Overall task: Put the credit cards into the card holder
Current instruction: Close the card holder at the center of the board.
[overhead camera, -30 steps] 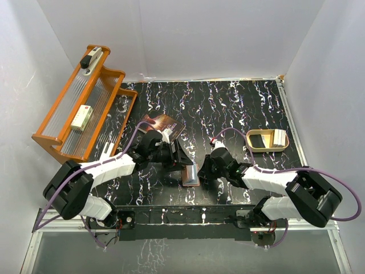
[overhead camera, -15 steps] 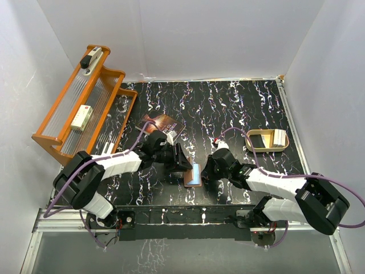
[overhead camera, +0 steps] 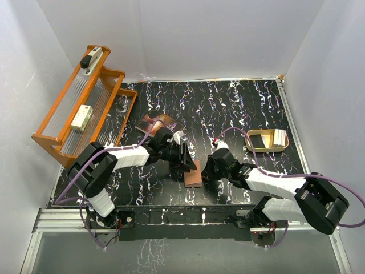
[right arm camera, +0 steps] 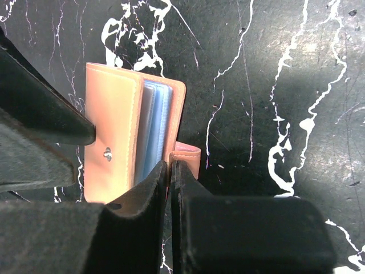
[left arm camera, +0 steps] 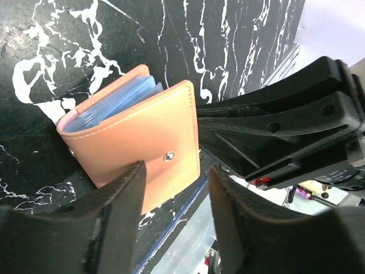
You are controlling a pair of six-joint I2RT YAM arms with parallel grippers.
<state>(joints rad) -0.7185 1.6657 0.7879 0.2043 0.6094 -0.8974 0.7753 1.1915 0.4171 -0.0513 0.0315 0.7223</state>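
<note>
card holder [overhead camera: 194, 178] lies flat on the table [overhead camera: 239, 108], near the front edge, between the two grippers. left gripper [overhead camera: 185, 162] is just behind-left of it, jaws apart and gripping nothing. right gripper [overhead camera: 206, 171] is just beside its right edge, fingers pressed together, the holder's edge pinched between them.

left wrist view: holder's near corner sits in the gap between the fingers; top cover faces up with a snap stud [left arm camera: 168, 155]; blue leaves [left arm camera: 122, 97] show between the covers. cannot tell whether they are cards or sleeves.

right wrist view only: tab [right arm camera: 185, 157] sticks out from the holder's side, closed fingertips pinching it.

top view only: book [overhead camera: 161, 121] behind the left gripper, tin [overhead camera: 267, 140] well off to the right with one dark and one pale piece inside, rack [overhead camera: 80, 108] far left.

count: one holder, one book, one tin, one rack, two grippers. blue leaves: several, not countable.
</note>
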